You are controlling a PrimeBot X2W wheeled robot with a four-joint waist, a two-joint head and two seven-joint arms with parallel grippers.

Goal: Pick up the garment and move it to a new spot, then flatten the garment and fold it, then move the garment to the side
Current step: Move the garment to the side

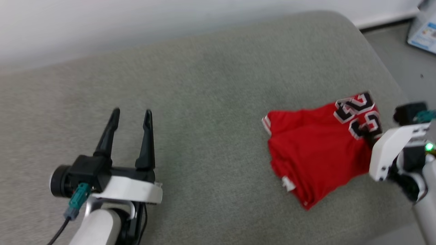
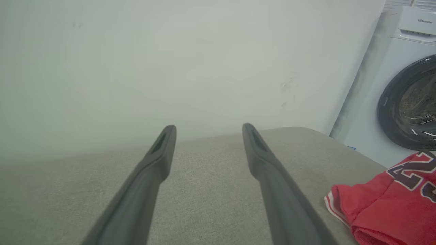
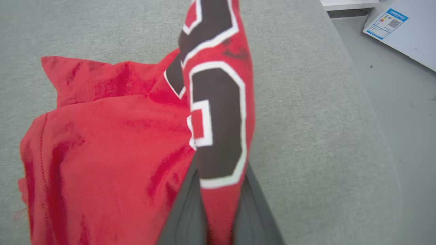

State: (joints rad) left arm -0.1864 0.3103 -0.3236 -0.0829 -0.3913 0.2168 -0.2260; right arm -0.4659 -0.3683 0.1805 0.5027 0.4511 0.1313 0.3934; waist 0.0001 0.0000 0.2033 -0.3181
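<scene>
The garment point(image 1: 313, 146) is pinched by the closed right gripper point(image 3: 219, 204); the left gripper point(image 1: 132, 114) is spread wide, empty

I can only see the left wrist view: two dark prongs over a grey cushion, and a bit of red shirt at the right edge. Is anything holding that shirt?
Observer: Yes. In the right wrist view the right jaws are shut on a fold of the garment, with one dark finger on each side of the cloth.
Operator: Which part is pinched?
Observer: The part with the black, white-outlined numbers. It stands up between those fingers.
Operator: And the rest of it?
Observer: In the head view it lies bunched on the cushion, close to the cushion's right edge and well apart from the open left jaws.
</scene>
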